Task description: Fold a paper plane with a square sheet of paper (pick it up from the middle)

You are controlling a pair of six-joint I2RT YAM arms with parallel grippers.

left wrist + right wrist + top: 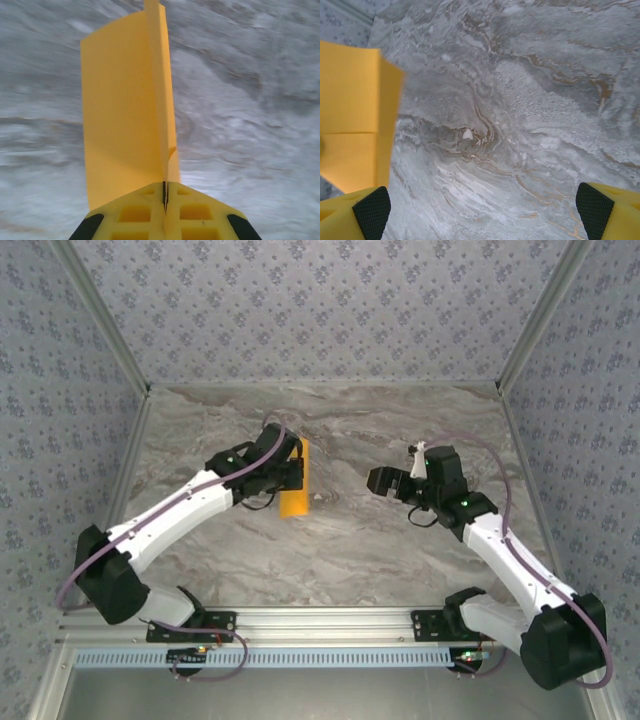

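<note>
In top view, left of counter (330, 550) centre: folded orange sheet (294, 492), narrow strip, long axis running near-to-far, clenched in left pincer (288, 472). Right pincer (380, 480) released, jaws wide, off to sheet's right, apart, aimed toward it. Left arm nearer.

In left wrist view: jaws shut tight on sheet's near edge; thin matte paper, one crisp straight fold, marbled grey counter behind.

In right wrist view: black pads (370, 212) spread to both lower corners; sheet at left, panels angled at a fold, untouched.
</note>
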